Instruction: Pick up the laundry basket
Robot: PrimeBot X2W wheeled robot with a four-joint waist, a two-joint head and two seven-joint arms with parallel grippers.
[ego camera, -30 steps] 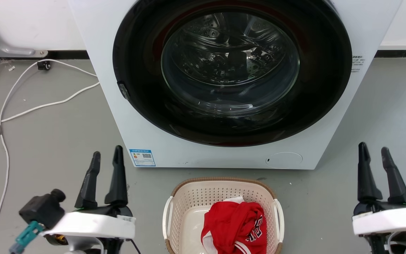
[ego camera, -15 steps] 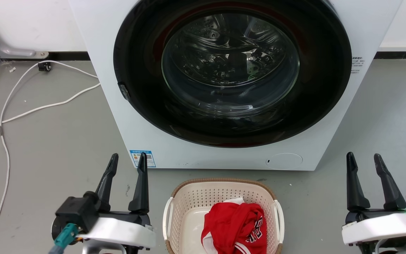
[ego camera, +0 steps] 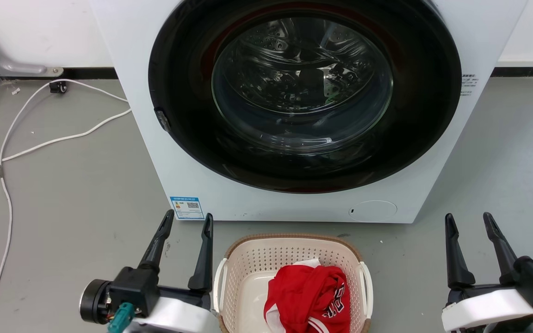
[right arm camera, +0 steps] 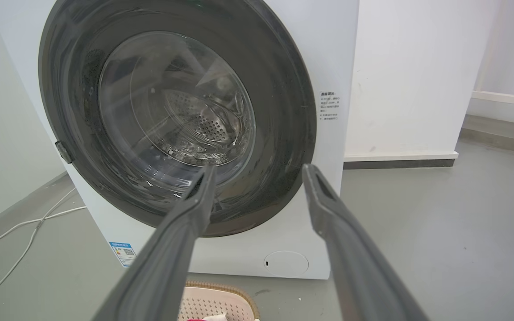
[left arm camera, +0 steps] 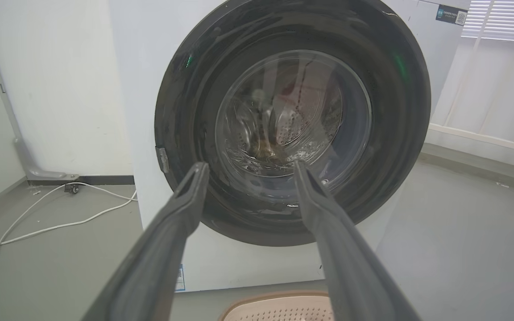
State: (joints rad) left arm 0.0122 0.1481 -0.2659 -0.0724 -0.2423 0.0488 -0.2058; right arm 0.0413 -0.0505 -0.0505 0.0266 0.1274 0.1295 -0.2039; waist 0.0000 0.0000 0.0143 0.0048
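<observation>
Flanking the laundry basket (ego camera: 289, 237) | my left hand (ego camera: 189, 215) and right hand (ego camera: 467, 216) spread open, empty | placed to reach both white handles (ego camera: 367, 287) together.

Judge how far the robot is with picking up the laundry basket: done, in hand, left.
Done: nothing; the laundry basket sits on the floor before the washing machine, red jersey inside. In hand: the open left gripper is still well above its left handle; the open right gripper is well clear of the right handle. Left: grip and lift.

White washing machine (ego camera: 301, 92) on grey floor (ego camera: 72, 185), white wall (ego camera: 30, 27) behind, loose cable (ego camera: 63, 137)
</observation>
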